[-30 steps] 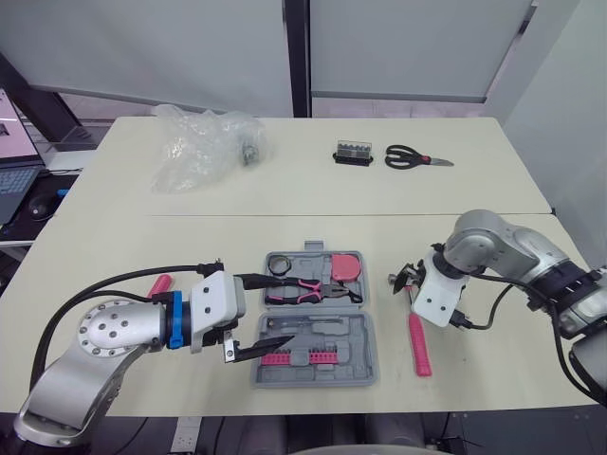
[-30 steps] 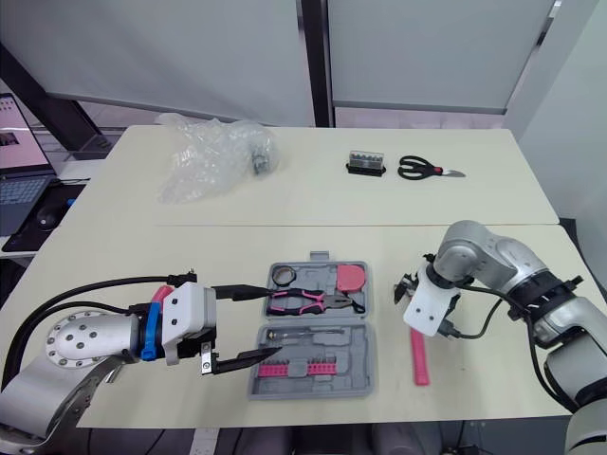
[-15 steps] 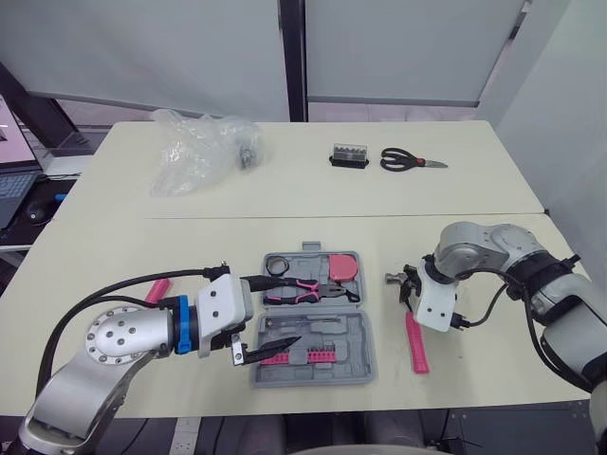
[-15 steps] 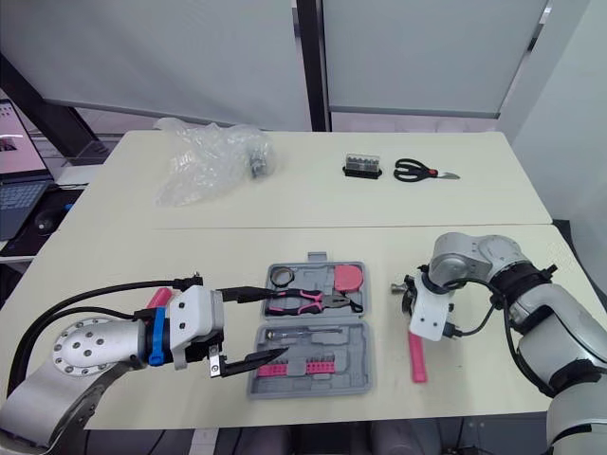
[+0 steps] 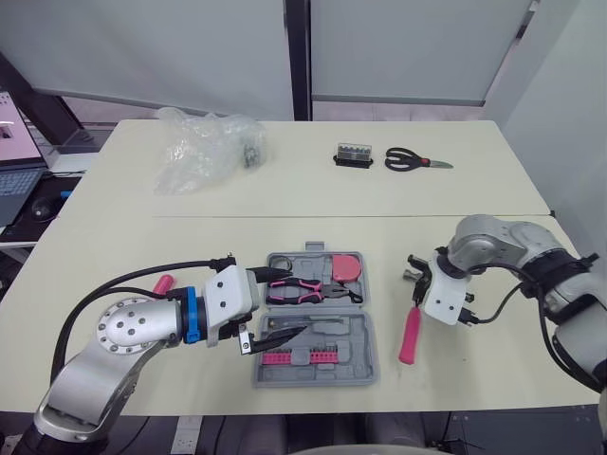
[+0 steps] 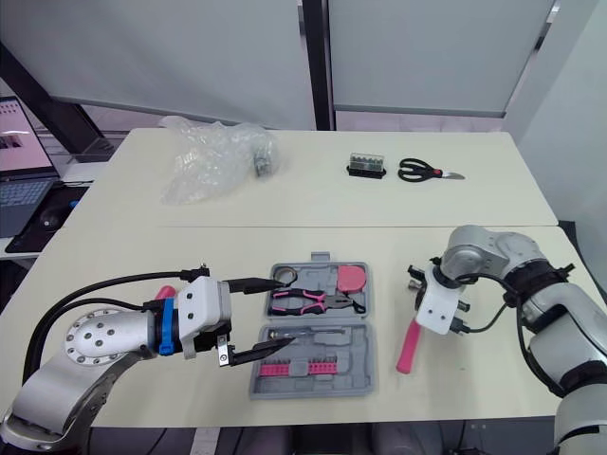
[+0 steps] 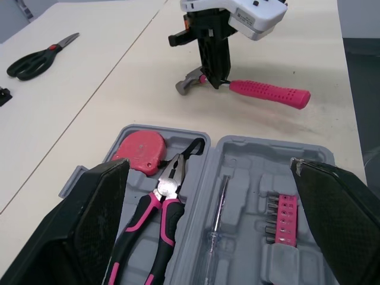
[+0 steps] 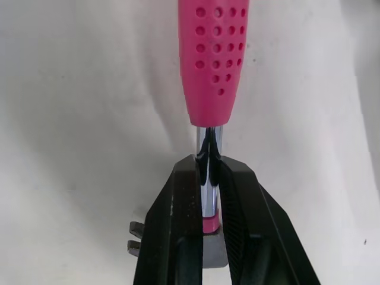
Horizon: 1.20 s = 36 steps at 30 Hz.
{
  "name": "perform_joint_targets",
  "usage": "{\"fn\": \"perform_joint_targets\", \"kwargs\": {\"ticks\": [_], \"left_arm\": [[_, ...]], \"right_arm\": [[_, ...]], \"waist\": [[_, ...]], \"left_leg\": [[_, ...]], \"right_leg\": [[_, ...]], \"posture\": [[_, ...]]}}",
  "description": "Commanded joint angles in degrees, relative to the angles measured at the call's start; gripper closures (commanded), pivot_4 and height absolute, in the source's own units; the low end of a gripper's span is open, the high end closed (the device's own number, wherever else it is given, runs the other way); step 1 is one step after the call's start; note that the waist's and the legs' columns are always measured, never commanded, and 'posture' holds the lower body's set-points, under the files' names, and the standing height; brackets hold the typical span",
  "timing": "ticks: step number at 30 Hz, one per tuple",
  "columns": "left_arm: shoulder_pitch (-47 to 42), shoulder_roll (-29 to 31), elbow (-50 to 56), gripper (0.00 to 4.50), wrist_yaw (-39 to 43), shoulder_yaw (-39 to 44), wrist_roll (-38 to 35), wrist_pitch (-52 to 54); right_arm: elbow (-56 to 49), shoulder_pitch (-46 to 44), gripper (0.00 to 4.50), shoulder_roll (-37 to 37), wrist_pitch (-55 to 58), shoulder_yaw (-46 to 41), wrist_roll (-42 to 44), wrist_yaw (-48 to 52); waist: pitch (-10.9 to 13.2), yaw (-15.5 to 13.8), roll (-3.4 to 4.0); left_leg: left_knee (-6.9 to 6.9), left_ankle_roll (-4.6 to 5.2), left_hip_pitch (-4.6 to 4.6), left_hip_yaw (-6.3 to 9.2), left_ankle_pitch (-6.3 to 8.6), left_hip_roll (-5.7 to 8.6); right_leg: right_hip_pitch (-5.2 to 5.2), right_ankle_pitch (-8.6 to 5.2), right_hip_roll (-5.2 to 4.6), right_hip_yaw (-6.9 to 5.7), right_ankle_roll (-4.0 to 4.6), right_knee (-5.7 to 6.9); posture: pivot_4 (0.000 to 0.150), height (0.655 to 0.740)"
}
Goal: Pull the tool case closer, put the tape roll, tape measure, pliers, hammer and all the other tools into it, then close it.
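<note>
Near the bench's front edge, right of the open tool case (image 5: 353, 334), the right gripper (image 8: 208, 169) pinches the hammer (image 5: 408, 336) by its steel neck. I would carry it level into the case. Left gripper (image 5: 283, 304) hangs spread over the case's left side.

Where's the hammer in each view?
Left eye view: hammer right of the tool case.
Right eye view: hammer right of the case.
Left wrist view: hammer beyond the open case.
Right wrist view: hammer straight ahead.
Shared landmark: right gripper clamped on its steel neck.
</note>
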<state>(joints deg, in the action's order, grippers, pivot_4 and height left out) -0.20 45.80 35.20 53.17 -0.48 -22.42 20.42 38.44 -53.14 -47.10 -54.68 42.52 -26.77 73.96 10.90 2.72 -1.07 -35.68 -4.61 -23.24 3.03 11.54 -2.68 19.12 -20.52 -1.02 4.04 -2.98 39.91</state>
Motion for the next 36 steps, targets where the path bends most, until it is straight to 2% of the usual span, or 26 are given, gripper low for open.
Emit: {"fn": "perform_joint_targets", "kwargs": {"ticks": [1, 4, 9, 12, 16, 21, 26, 34, 36], "left_arm": [[-0.3, -0.6, 0.3, 0.00, -0.2, -0.5, 0.6, -1.7], [-0.4, -1.1, -0.3, 0.00, -0.1, -0.7, 1.0, -2.4], [-0.5, -1.5, -1.6, 0.00, 0.1, -0.9, 1.5, -3.8], [-0.5, -1.5, -2.1, 0.00, 0.3, -0.7, 1.4, -4.4], [-1.2, -1.8, -2.6, 0.00, 0.4, -1.2, 1.4, -5.1], [-3.2, -4.5, -1.8, 0.00, -1.3, -2.4, 1.2, -5.5], [-3.5, -4.7, -1.3, 0.00, -0.9, -3.4, 1.3, -5.0], [-4.5, -4.7, -1.6, 0.00, -0.9, -4.6, 1.5, -4.8], [-4.5, -4.7, -1.4, 0.00, -1.1, -4.7, 1.4, -4.6]], "right_arm": [[-5.2, 1.6, 4.32, -2.9, 9.2, -4.7, 7.2, 6.1], [-9.5, 4.1, 4.32, -7.8, 16.3, -8.0, 12.0, 11.8], [-27.6, 16.2, 4.32, -17.0, 47.0, -16.6, 25.9, 18.4], [-37.4, 23.3, 4.32, -19.0, 72.3, -23.0, 31.8, 14.5], [-47.4, 31.0, 4.32, -18.5, 96.7, -30.0, 37.1, 6.8], [-58.5, 39.4, 4.32, -7.9, 126.7, -42.1, 40.6, -10.9], [-63.2, 37.9, 4.32, 7.5, 145.0, -51.0, 37.5, -27.1], [-60.2, 33.9, 4.32, 27.1, 147.2, -57.1, 32.2, -47.3], [-60.0, 33.6, 4.32, 29.2, 147.0, -57.4, 31.9, -49.6]], "waist": [[0.0, -0.1, 0.02], [0.1, -0.2, 0.18], [0.1, -0.9, 0.24], [0.1, -0.9, 0.24], [0.1, -0.9, 0.25], [0.1, -1.1, 0.17], [0.1, -0.8, 0.18], [0.1, -0.8, 0.17], [0.1, -0.7, 0.18]], "left_leg": [[-0.01, 0.00, 0.00, 0.00, 0.00, 0.00], [-0.03, 0.00, 0.00, -0.01, 0.00, -0.01], [0.00, 0.02, -0.07, 0.02, 0.01, 0.00], [-0.04, 0.03, -0.18, 0.06, 0.02, -0.01], [-0.06, 0.03, -0.16, 0.03, 0.01, -0.02], [-0.08, 0.02, -0.38, 0.10, 0.02, 0.00], [-0.10, 0.01, -0.62, 0.07, 0.01, 0.04], [-0.05, 0.01, -0.68, 0.06, 0.01, 0.04], [-0.03, 0.01, -0.68, 0.04, 0.01, 0.03]], "right_leg": [[-0.01, 0.00, 0.00, 0.00, 0.00, 0.00], [0.00, 0.00, 0.00, 0.02, 0.00, 0.01], [0.02, 0.00, 0.00, -0.01, 0.00, -0.03], [0.10, 0.00, 0.00, -0.01, 0.00, -0.04], [0.11, 0.00, 0.02, 0.03, -0.01, -0.01], [0.22, -0.01, 0.04, -0.06, -0.03, -0.08], [0.52, 0.00, 0.05, -0.01, -0.05, 0.00], [0.62, -0.01, 0.09, 0.00, -0.06, -0.02], [0.69, 0.00, 0.10, 0.03, -0.06, 0.03]], "posture": [[0.150, 0.7400], [0.150, 0.7400], [0.150, 0.7400], [0.150, 0.7400], [0.150, 0.7400], [0.150, 0.7400], [0.150, 0.7400], [0.150, 0.7400], [0.150, 0.7400]]}}
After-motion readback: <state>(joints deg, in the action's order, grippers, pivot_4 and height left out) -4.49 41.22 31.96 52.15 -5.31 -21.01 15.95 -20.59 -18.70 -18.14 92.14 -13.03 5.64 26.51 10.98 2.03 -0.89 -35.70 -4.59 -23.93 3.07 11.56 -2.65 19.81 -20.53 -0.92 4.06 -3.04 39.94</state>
